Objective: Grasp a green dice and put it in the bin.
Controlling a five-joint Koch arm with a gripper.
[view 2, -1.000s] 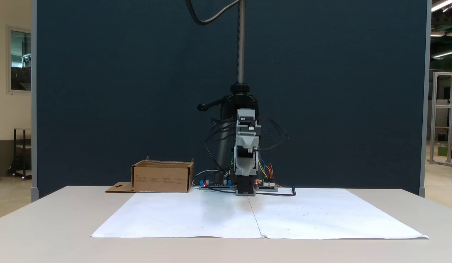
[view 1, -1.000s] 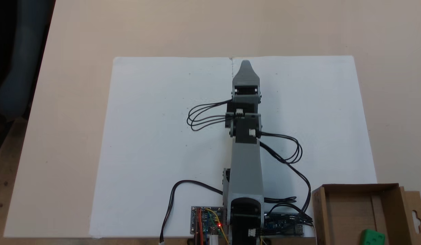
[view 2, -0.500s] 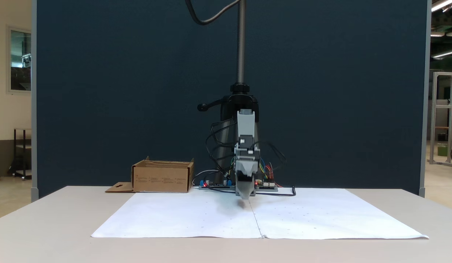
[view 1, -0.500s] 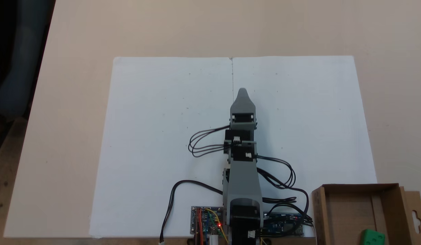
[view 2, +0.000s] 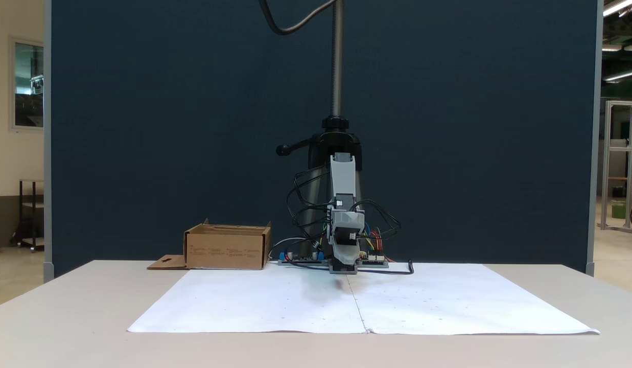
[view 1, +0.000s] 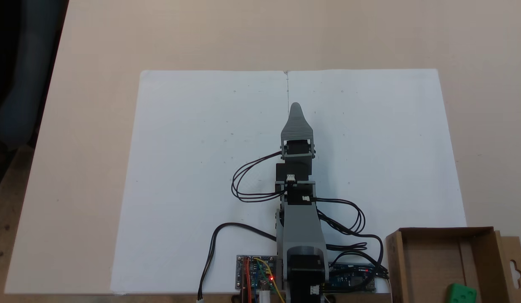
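The green dice (view 1: 460,293) lies inside the bin (view 1: 396,263), a brown cardboard box at the lower right of a fixed view, near its bottom right corner. In the other fixed view the bin (view 2: 226,249) stands left of the arm and its wall hides the dice. My gripper (view 1: 295,106) points away from the base over the middle of the white paper, far from the bin. It hangs low over the paper (view 2: 345,263). Only one grey jaw tip shows, so whether it is open stays unclear. Nothing is seen in it.
Two white paper sheets (view 1: 201,168) cover the table's middle. Circuit boards (view 1: 256,272) and black cables (view 1: 348,214) sit by the arm's base. The bin's side flap (view 1: 515,265) has a keyhole cutout. A camera stand pole (view 2: 337,61) rises behind the arm before a dark blue partition.
The arm has drawn back from the paper's far edge toward its base and folded lower, bringing the gripper down near the paper. The dice has stayed in the bin.
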